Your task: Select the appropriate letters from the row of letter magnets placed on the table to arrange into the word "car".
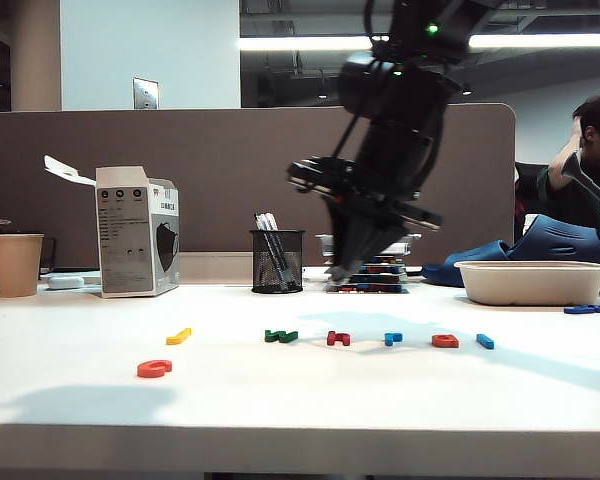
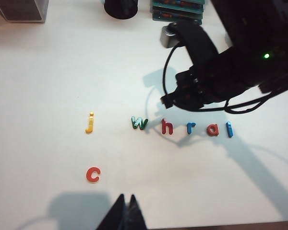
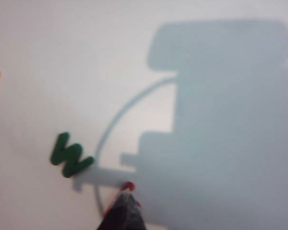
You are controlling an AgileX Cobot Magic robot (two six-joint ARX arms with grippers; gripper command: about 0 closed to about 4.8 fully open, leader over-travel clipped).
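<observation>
White table [image 1: 300, 400], smooth top, brown partition behind. Black wire-mesh pen cup [image 1: 277, 261] holding pens upright; shallow beige tray [image 1: 532, 282] at right, contents not visible; tan paper cup [image 1: 15, 264] and an open-flapped cardboard box [image 1: 136, 232] at left. A stack of flat boxes [image 1: 378, 276] stands beside the pen cup. Row of flat plastic letters, left to right: yellow j [image 2: 89, 122], green w [image 2: 139, 123], dark red h [image 2: 167, 127], light blue r [image 2: 190, 127], orange-red a [image 2: 212, 129], blue straight bar [image 2: 229, 129]. Orange-red c [image 2: 92, 174] lies apart, nearer the front edge, below the j. Right gripper [image 3: 122, 208] hangs in line with the h, dark fingers pressed together, holding nothing; a sliver of red shows just past its tip. Left gripper [image 2: 124, 214] hovers near the front edge beside the c, tips together, empty
</observation>
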